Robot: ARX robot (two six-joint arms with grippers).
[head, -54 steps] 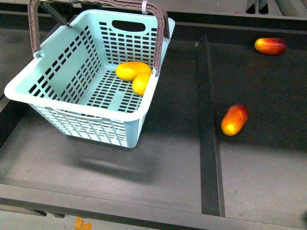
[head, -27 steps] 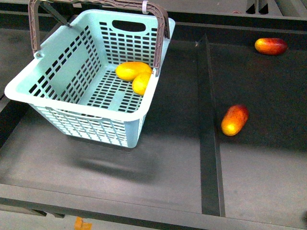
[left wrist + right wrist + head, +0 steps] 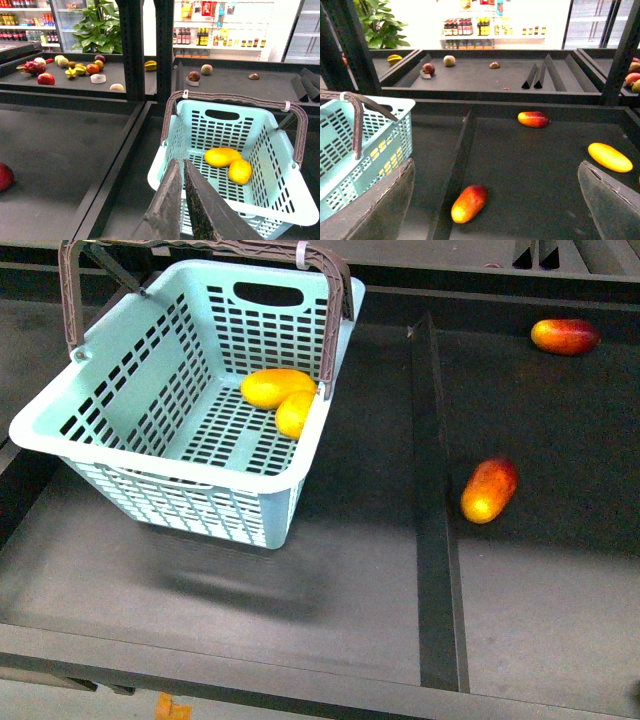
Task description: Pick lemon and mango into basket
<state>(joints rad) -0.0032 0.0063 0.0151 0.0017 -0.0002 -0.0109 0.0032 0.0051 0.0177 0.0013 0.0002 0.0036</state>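
The mint-green basket with a brown handle stands at the left of the dark shelf. Inside it lie the elongated yellow-orange mango and, touching it, the rounder yellow lemon. Neither gripper shows in the front view. In the left wrist view my left gripper is shut and empty, above the near rim of the basket, with the mango and lemon beyond it. My right gripper is open and empty over the right section; the basket is off to one side.
A raised dark divider splits the shelf. Right of it lie a red-and-yellow oval fruit and another at the back. The right wrist view shows both and a plain yellow elongated fruit.
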